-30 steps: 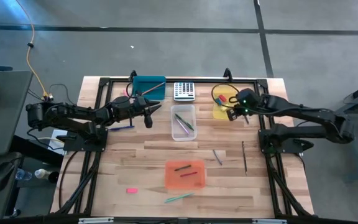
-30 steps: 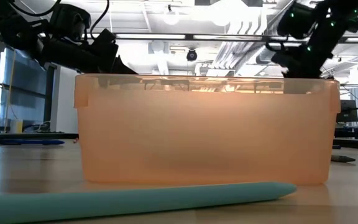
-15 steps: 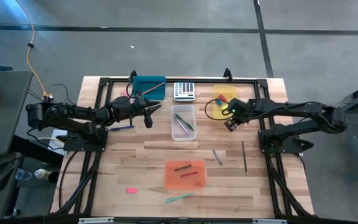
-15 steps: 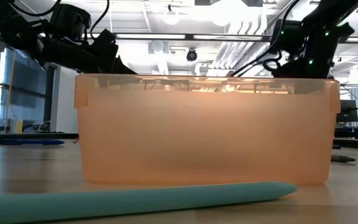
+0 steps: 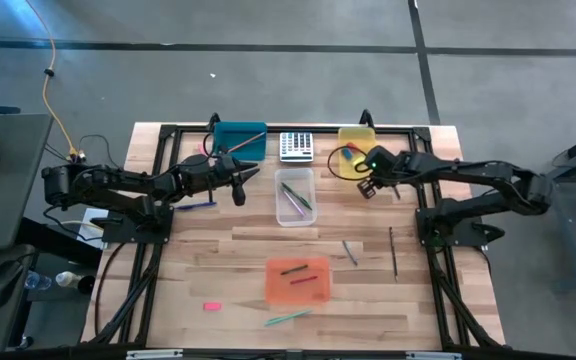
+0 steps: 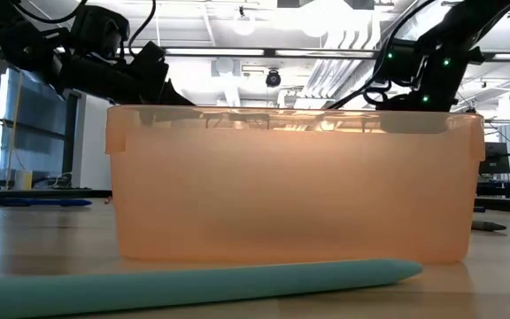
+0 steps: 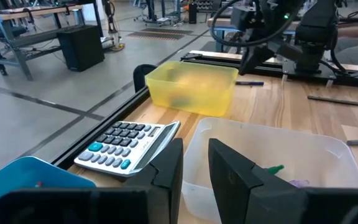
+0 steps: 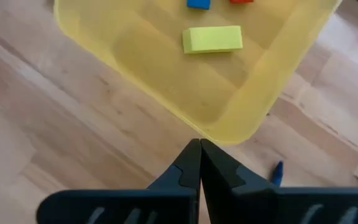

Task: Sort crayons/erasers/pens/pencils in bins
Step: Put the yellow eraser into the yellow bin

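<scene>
The yellow bin (image 5: 356, 140) stands at the table's far right, beside the calculator. It holds a yellow-green eraser (image 8: 211, 38), a blue one (image 8: 197, 4) and a red one. My right gripper (image 5: 365, 188) is shut at the bin's near side, pointing steeply down. Over the table's left, my left gripper (image 5: 238, 188) hangs open with nothing between its fingers, level and facing the clear bin (image 5: 295, 196), where green and purple pens lie. A tan pencil (image 5: 245, 143) leans on the teal bin (image 5: 236, 138). The orange bin (image 5: 298, 280) holds crayons. My right gripper (image 8: 199, 146) has its shut fingertips against the rim of the yellow bin's near wall (image 8: 219, 138), close to a corner. The fingers come slanting down from the near side. The bin stands flat on the table.
A calculator (image 5: 296, 146) lies between the teal and yellow bins. Loose on the table are a pink eraser (image 5: 211, 305), green sticks (image 5: 288, 317), a grey stick (image 5: 350, 252), a dark stick (image 5: 392, 250) and a blue pen (image 5: 200, 205) under my left arm. Black rails frame the table.
My right gripper has come down and gone toward the table's left, from over the yellow bin to its near side, then a little toward the far edge. It stays shut. The yellow bin has slid a little toward the far edge.
</scene>
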### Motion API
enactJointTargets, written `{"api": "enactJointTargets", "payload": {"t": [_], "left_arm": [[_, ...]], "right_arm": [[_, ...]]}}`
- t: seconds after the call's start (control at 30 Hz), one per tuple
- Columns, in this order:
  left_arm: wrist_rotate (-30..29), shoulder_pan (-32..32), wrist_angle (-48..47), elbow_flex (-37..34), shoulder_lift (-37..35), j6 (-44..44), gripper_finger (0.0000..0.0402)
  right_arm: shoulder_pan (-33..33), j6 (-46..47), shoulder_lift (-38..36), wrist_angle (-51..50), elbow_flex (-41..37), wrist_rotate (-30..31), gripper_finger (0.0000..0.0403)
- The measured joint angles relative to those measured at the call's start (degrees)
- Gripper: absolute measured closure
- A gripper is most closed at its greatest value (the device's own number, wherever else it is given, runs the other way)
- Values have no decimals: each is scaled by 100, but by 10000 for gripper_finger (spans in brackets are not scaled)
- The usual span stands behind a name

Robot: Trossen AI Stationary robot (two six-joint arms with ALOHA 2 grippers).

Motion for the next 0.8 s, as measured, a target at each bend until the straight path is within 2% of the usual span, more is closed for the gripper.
{"api": "enactJointTargets", "payload": {"t": [0.27,0.4,0.57,0.7,0.8], "left_arm": [[0,0,-2,0,0,39,337],[0,0,-2,0,0,39,337],[0,0,-4,0,0,41,337],[0,0,-4,0,0,41,337],[0,0,-7,0,0,41,337]], "right_arm": [[-329,-142,0,333,0,-21,403],[-361,-136,0,594,0,-314,403],[-358,-132,0,720,4,-372,403],[-342,-164,-7,386,305,-573,403],[-217,-331,-9,-628,736,-735,403]]}}
